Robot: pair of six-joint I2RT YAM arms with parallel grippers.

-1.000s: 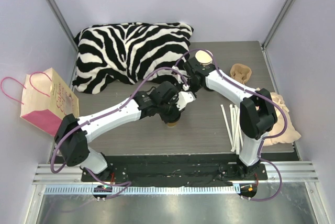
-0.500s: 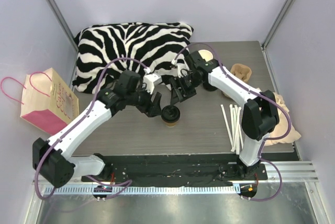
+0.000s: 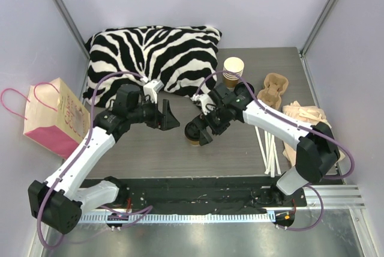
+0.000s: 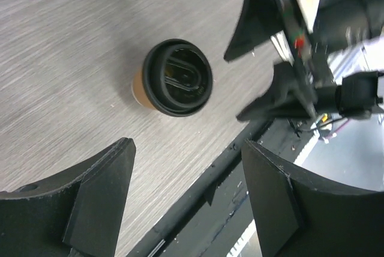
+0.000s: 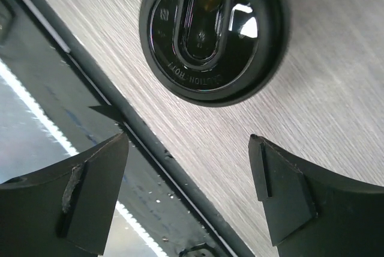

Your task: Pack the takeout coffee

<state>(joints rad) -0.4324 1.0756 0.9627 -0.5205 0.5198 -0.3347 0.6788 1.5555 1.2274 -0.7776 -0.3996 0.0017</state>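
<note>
Fingers [image 4: 99, 197] of the left gripper [image 4: 187, 149] stand wide apart, nothing between them. Right gripper [image 5: 189, 140]: fingers [image 5: 66, 191] likewise spread and empty.

Takeout coffee [image 4: 174, 80] stands upright on the table [image 3: 150, 149], black lid [image 5: 210, 35] on and looking seated flat. It sits just ahead of the right fingertips, not yet inside the gap; from the left fingertips it is further ahead and a little to one side. Neither set of fingers touches it.

My read: the cup is capped and free, so the step in hand is the pickup for packing. The paper bag [image 3: 54, 119] lies well away from both sets of fingers, out past the left arm.

Next move, as I judge it: bring one gripper forward until the cup wall is between its fingers, below the lid rim, close gently so the paper doesn't buckle, and keep it upright on the way to the bag
</note>
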